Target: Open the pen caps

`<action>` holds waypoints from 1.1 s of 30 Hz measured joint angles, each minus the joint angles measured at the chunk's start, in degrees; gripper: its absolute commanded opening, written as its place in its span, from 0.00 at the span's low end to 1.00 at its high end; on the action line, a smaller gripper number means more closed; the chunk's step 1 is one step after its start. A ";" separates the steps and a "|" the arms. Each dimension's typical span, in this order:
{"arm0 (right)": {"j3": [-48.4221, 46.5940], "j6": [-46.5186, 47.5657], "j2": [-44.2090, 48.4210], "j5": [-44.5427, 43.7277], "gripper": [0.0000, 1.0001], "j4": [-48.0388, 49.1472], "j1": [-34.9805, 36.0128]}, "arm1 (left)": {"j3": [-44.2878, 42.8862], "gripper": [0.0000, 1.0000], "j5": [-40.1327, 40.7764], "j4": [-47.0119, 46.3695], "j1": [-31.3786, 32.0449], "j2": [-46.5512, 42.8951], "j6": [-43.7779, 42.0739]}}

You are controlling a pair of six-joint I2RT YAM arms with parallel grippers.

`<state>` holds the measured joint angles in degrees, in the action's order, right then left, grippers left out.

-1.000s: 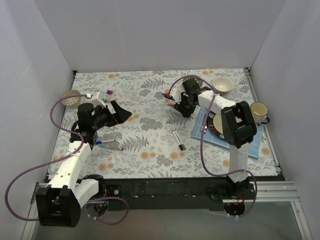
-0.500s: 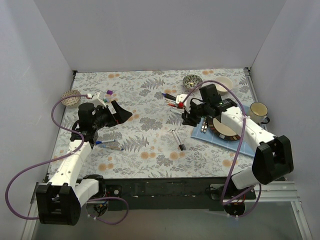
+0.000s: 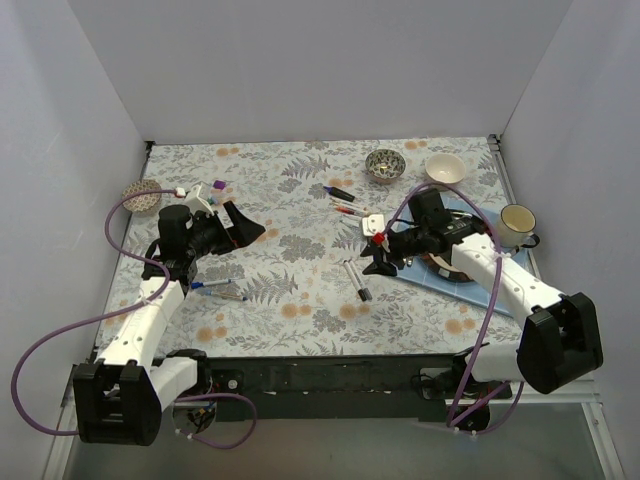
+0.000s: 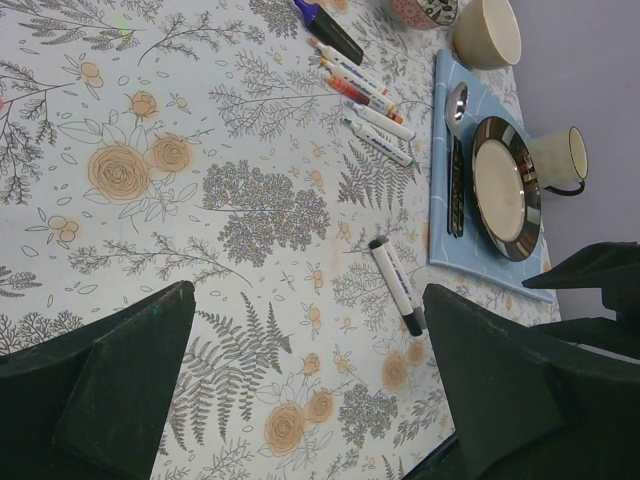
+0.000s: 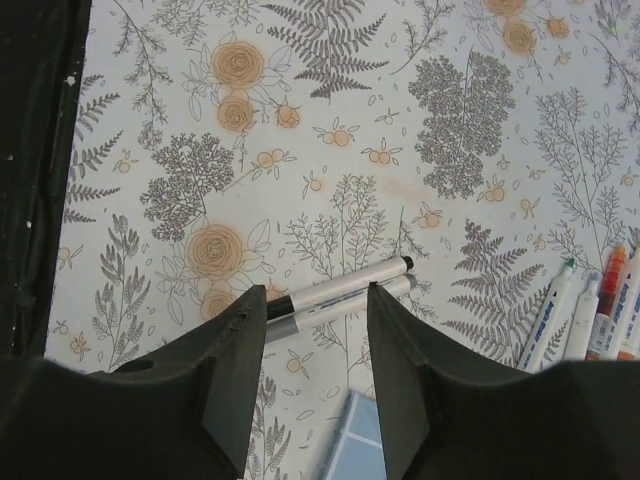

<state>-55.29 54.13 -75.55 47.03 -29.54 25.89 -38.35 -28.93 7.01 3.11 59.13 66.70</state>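
Left fingers (image 4: 100,400) gape empty; right fingers (image 5: 400,360) stand apart, empty, over a pen (image 5: 340,288) toward the surface's near edge, its black cap (image 4: 411,322) seemingly on; uncapping remains.

A robot test lab, not a real home. Plain white walls (image 3: 320,70) at the back, left and right of the frame, boxing in one small tabletop (image 3: 290,200) with a flowery cover. Two robot arms, the left arm (image 3: 150,310) and the right arm (image 3: 510,285), bolted to a black rail (image 3: 330,380) along the bottom edge. Purple cables (image 3: 110,225) looping off the arms. Just a few home things set out like a play kitchen: a blue mat (image 4: 492,98), a plate (image 4: 505,185), a mug (image 3: 517,222) and bowls (image 3: 445,167) at the upper right, and pens (image 3: 345,208) in the middle.
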 measured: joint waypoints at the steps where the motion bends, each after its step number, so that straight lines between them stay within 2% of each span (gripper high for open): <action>1: 0.15 0.44 0.00 0.57 0.52 -0.11 0.00 | 0.00 0.98 0.00 -0.02 0.00 0.04 0.00; 13: 2.05 9.35 0.09 5.64 0.52 -2.21 0.00 | 0.00 0.98 -0.02 0.02 0.00 0.42 0.00; 22: 2.62 14.75 -0.07 5.81 0.53 -4.70 0.02 | 0.00 0.98 -0.28 0.02 0.00 0.42 0.00; 27: 1.53 17.68 -1.46 2.23 0.54 -7.96 1.86 | 0.00 0.98 -0.48 0.02 0.00 0.42 0.00; 33: -1.20 19.98 -4.11 -6.38 0.54 -9.92 8.59 | 0.00 0.98 -0.52 0.02 0.00 0.31 0.00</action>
<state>-56.49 74.11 -79.66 40.64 -39.46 34.48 -38.35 -29.45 7.03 3.11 59.44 66.70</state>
